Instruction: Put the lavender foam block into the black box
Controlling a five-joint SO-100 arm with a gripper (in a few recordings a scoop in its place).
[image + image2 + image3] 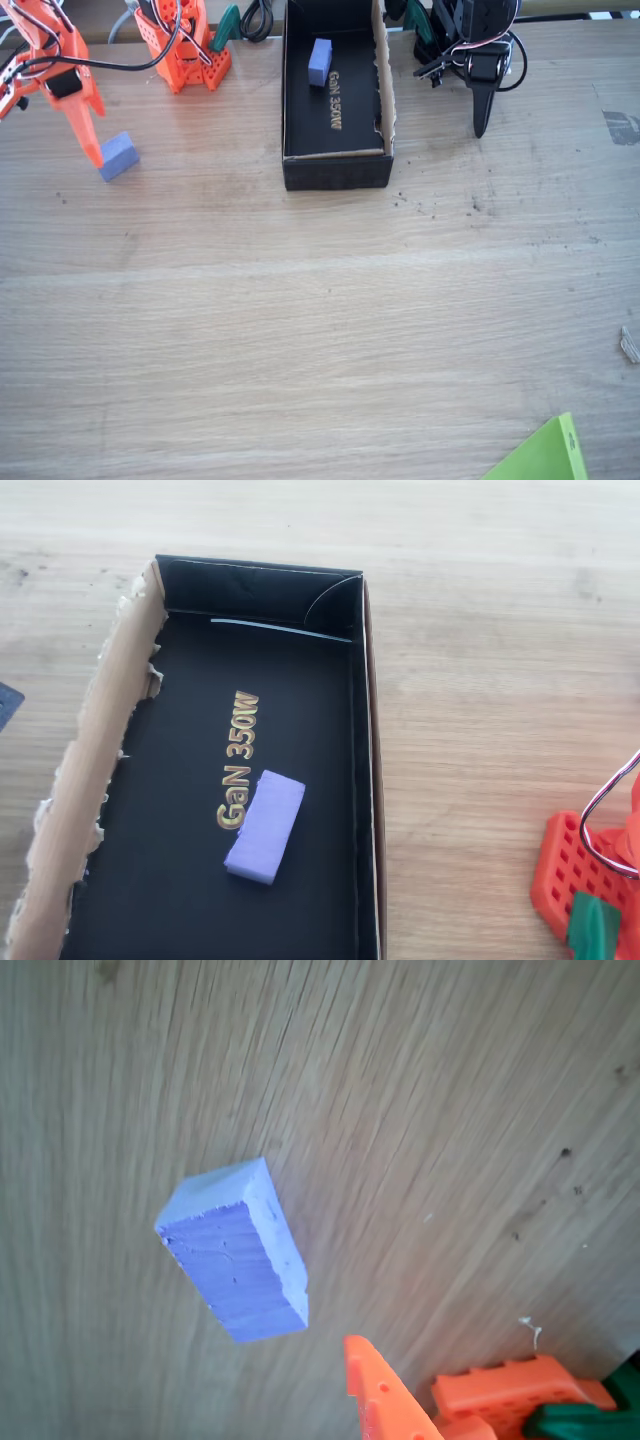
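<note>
Fixed view: orange arm's gripper (90,135) hangs at pic's left edge, its tapered finger tip just beside, maybe touching, the lavender foam block (118,156), which sits on the worktop (320,330) to the tip's right. Block lies well apart from the black box (335,95) at top centre; box's long axis runs top to bottom of the pic. A longer, narrower lavender block (320,61) already lies inside the box. Whether the jaws are spread or pressed together cannot be told here; only one finger reads clearly.

Overhead view: box w/ ragged brown edge (85,780) on pic's left, gold "GaN 350W" lettering (238,760) on the floor, longer block (265,826) beside it. Orange arm base at right edge.

Wrist view: block (238,1255) rests on bare wood, up and left of an orange finger tip (385,1400) at the bottom edge; apart from it here, nothing pinched. Block's slightly longer side runs upper left to lower right in this pic. Likely call: jaws need to shift toward the block & straddle it across the short side before any lift; carry then goes rightward in the fixed view to the box.
</note>
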